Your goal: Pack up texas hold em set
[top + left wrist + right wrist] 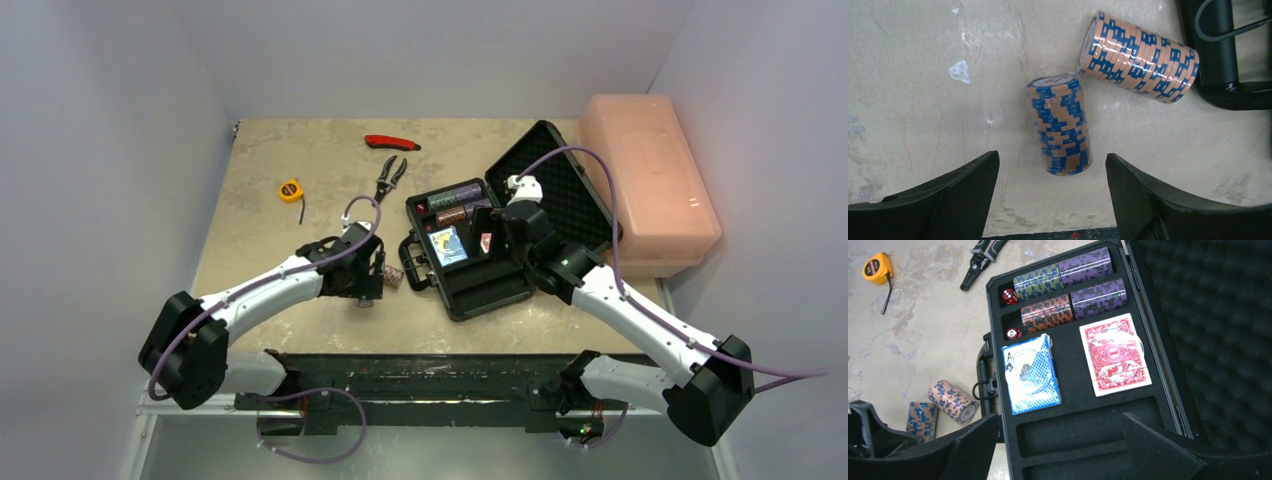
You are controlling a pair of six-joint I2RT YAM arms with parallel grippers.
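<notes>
At the near edge of the table point(280, 160), low in the overhead frame, both arms reach forward from their bases. The left gripper point(1052, 156) hangs over a stack of orange-and-blue poker chips point(1060, 125) lying on its side, its jaws spread with bare tabletop showing on either side of the stack, gripping nothing. A second orange-and-blue stack point(1138, 57) lies on its side just beyond, toward the upper right of the left wrist view, close to the briefcase handle point(1223, 55); both stacks sit on the table outside the case.

Right of centre, the right gripper point(1058, 440) hovers above the open black briefcase point(490, 285), jaws wide and empty, over two unfilled chip slots point(1088, 427) at the bottom of the right wrist view. Past these lie the blue card deck point(1030, 375) and the red card deck point(1114, 354), each in its own recess. Farther up, four chip stacks fill two rows: a green-and-yellow stack point(1038, 282) and a purple stack point(1084, 267) in the far row, an orange-and-black stack point(1048, 313) and another purple stack point(1098, 296) in the nearer one, with a red die point(1009, 295) at the left end of the far row and a second die point(1013, 333) at the left end of the nearer one. The foam-lined lid point(1208, 315) lies open to the right.

Beyond, pliers point(390, 178), a yellow tape measure point(290, 189) and a red-handled tool point(392, 142) lie on the table; a pink plastic box point(650, 180) stands at upper right.
</notes>
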